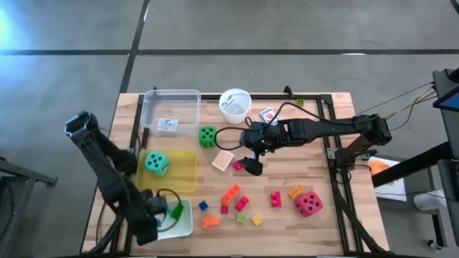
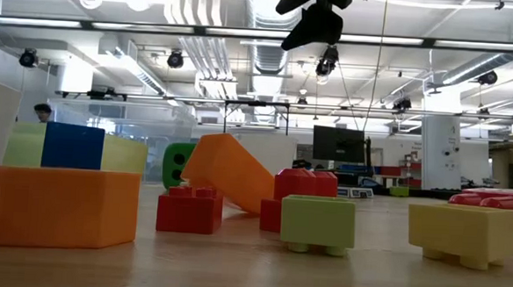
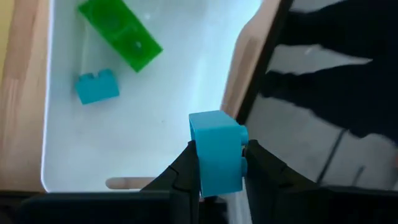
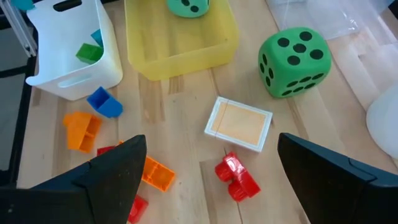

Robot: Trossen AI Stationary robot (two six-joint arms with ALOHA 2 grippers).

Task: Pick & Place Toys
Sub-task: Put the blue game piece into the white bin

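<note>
Your left gripper (image 3: 217, 180) is pinching a teal block (image 3: 216, 151) between its fingers, held over the white tray (image 1: 188, 223) at the table's front left corner; inside that tray lie a green block (image 3: 119, 32) and a second teal block (image 3: 97, 86). Your right gripper (image 1: 252, 165) hangs above the middle of the table (image 1: 323, 172) with its fingers spread wide and nothing between them. Below it you can see a small card pack (image 4: 239, 123) lying flat, a red block (image 4: 237, 176) just beside it, and the green die (image 4: 293, 60) nearby. The teal die (image 1: 157, 163) sits in the yellow tray (image 1: 183, 175), the red die (image 1: 308, 203) near the front right, and loose blocks are scattered along the front edge.
</note>
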